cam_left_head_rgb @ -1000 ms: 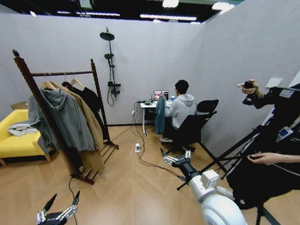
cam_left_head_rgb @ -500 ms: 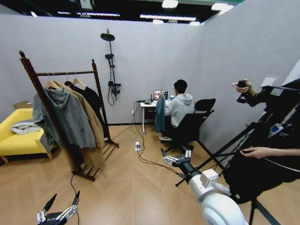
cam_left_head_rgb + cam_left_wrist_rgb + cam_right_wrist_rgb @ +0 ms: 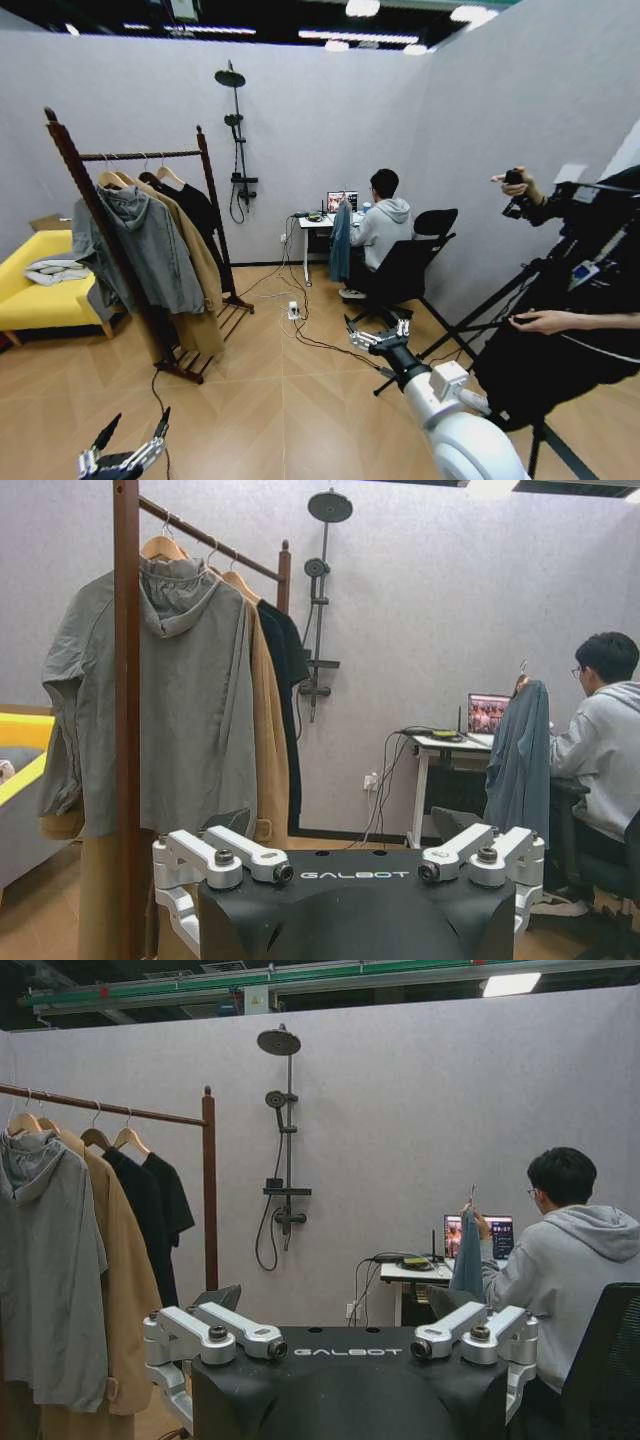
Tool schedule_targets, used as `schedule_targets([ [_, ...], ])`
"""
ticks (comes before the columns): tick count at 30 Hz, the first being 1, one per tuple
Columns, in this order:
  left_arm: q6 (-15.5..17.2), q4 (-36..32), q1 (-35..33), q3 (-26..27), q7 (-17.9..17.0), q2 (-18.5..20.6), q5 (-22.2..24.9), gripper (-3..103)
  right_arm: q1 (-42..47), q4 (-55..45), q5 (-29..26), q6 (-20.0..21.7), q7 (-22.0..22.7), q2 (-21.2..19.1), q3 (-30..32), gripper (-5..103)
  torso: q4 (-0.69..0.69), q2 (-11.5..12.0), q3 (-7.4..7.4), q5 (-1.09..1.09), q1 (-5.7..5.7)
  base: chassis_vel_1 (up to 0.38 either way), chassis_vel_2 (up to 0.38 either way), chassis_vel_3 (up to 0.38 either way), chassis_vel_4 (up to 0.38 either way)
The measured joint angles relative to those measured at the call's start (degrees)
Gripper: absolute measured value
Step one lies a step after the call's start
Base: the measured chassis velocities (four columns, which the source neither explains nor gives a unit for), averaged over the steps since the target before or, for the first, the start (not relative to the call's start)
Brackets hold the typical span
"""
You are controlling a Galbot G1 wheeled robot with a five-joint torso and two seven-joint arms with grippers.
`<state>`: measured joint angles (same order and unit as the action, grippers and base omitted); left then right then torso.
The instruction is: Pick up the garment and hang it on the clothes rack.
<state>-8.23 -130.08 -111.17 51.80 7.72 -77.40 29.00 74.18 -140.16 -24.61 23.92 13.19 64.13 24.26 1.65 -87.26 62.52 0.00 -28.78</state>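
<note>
Clothes rack (image 3: pixel 125 230) of dark reddish-brown wood is seen in the head view standing on the wooden floor (image 3: pixel 260 400) at the left of the room, in front of the grey wall. Four garments are hung along its rail on light wooden hangers: a grey hooded jacket (image 3: pixel 145 250) nearest the camera, a tan coat (image 3: pixel 200 275) behind it, and two black garments beyond. The black garment (image 3: pixel 195 212) at the far end of the rail, beside the far post, is taken for the task's jacket; which of the two dark pieces it is cannot be told with certainty.

A yellow sofa (image 3: pixel 35 300) with a pale cloth on it is seen to the left of the rack. A wall-mounted shower set (image 3: pixel 236 130) is fixed behind the rack. Further right, a blue-grey garment (image 3: pixel 342 243) is held up on a hanger by a seated man at a small desk (image 3: pixel 310 226) carrying a laptop.

The left gripper (image 3: pixel 130 440) is held low at the lower left of the head view, above the floor, well apart from the rack; its jaws are spread and nothing is held. The right gripper (image 3: pixel 375 330) is stretched forward over the floor near the middle of the room, jaws likewise released and empty.
</note>
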Motion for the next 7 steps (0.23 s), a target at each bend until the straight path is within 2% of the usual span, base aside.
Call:
schedule_targets([
  [7,0.0,0.0,0.0,0.0,0.0,0.0,0.0,100,3.3,-1.7,0.0,-0.6,0.4,1.8,2.4,100,0.0,0.0,0.0,0.0,0.01,0.0,0.0,0.0,0.0],
])
